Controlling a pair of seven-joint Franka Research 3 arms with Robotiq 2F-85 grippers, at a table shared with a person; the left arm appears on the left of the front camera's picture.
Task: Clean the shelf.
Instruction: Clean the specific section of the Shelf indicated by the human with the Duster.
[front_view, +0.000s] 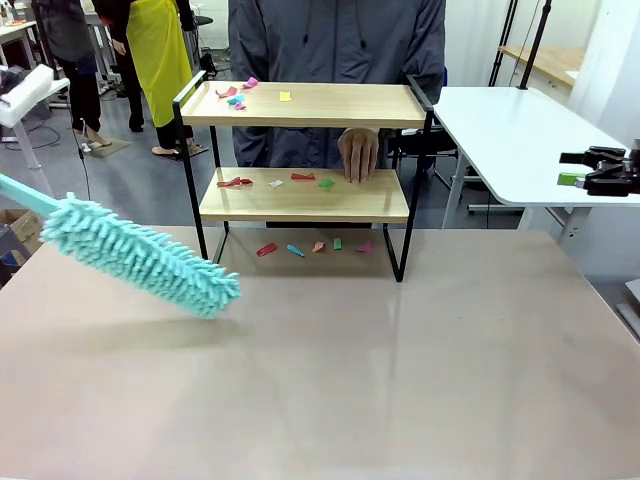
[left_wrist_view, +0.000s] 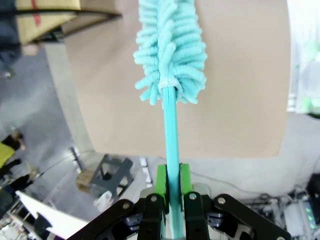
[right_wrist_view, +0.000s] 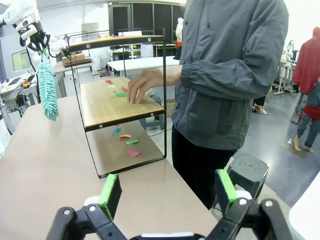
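The shelf (front_view: 300, 105) stands at the far middle of the table, with small coloured paper scraps (front_view: 238, 97) on its top board, its lower board and the table under it. My left gripper (left_wrist_view: 172, 172) is shut on the handle of a teal fluffy duster (front_view: 140, 258), whose head hangs over the table left of the shelf. A person's hand (front_view: 358, 155) rests on the lower board. My right gripper (front_view: 575, 168) is open and holds nothing, off the table's right side. In the right wrist view, the shelf (right_wrist_view: 120, 105) lies ahead of the right gripper (right_wrist_view: 167, 192), nearer than the duster (right_wrist_view: 47, 90).
The person (front_view: 335, 40) stands right behind the shelf. A white side table (front_view: 520, 140) sits at the far right, next to my right gripper. The beige table (front_view: 330, 380) has wide free room in front of the shelf. Other people stand at the far left.
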